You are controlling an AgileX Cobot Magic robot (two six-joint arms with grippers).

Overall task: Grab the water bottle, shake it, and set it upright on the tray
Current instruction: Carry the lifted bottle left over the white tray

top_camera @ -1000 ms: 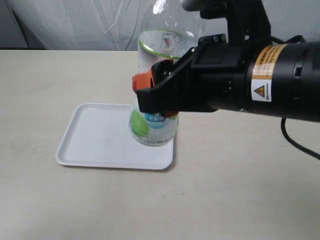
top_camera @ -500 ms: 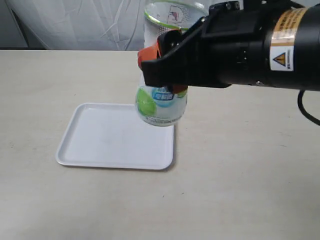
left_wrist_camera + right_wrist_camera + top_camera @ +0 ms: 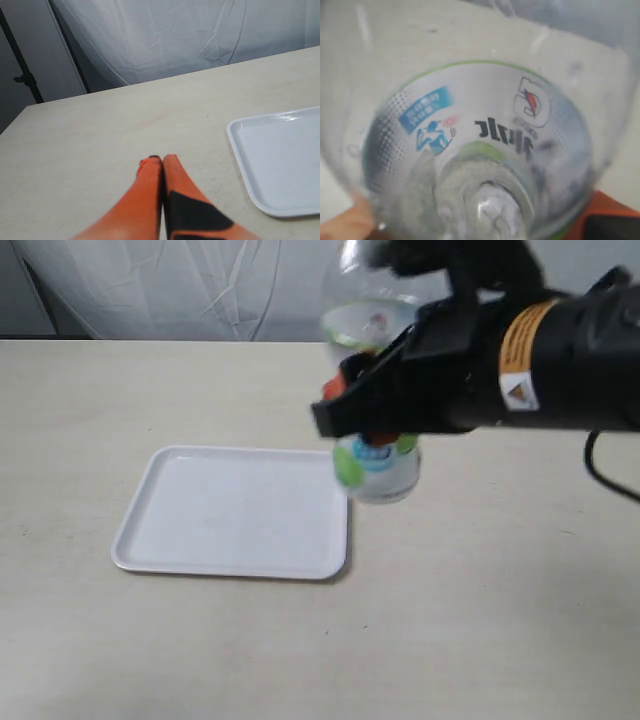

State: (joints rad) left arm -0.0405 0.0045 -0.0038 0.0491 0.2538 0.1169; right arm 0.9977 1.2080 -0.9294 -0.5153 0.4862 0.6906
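The water bottle (image 3: 384, 468) hangs in the air just past the right edge of the white tray (image 3: 215, 510), roughly upright and motion-blurred. My right gripper (image 3: 368, 428) is shut on its middle, with an orange finger showing on the bottle's left side. In the right wrist view the clear bottle (image 3: 480, 125) fills the frame, its label showing dark characters and a blue patch, and orange fingers (image 3: 612, 212) sit at its sides. My left gripper (image 3: 159, 160) is shut with nothing in it, well above the table, apart from the tray (image 3: 285, 155).
A pale beige table (image 3: 480, 620) carries the tray. White sheeting (image 3: 180, 290) hangs along the far side. A dark stand (image 3: 25, 75) is beyond the table's far corner in the left wrist view.
The right gripper has carried the bottle up from over the tray's right part and then to the right, past the tray's edge. The left gripper shows no earlier frame.
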